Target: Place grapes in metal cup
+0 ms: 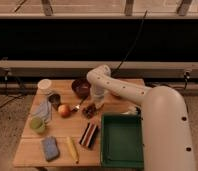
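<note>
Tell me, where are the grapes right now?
In the camera view, the grapes sit centre-left, just right of the apple and in front of the dark maroon bowl; the gripper hangs close over them.

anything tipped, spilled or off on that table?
Nothing stands out. The white cup, metal cup and maroon bowl sit upright, with no spill visible. The gripper is down at the grapes, right of the apple; the grapes are not yet in the metal cup.
</note>
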Robot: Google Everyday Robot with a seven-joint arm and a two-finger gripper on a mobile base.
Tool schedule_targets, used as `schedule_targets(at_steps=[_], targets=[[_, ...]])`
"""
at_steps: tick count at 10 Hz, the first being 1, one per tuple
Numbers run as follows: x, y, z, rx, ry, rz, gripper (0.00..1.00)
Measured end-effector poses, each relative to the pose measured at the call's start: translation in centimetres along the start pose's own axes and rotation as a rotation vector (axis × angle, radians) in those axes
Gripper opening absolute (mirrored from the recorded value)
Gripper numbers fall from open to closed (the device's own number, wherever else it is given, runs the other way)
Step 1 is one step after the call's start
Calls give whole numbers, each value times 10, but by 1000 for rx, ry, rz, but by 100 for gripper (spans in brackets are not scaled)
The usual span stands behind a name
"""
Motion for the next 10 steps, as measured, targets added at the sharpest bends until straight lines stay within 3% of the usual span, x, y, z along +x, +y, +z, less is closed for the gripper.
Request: schedule_targets(at_steps=[1,3,5,10], targets=[[-1,3,-5,2,-9,5,1],[-7,10,-22,10,-28,10,0],[-22,14,-52,25,-45,-6,0],[-61,8,-151,85,-61,-72,0]])
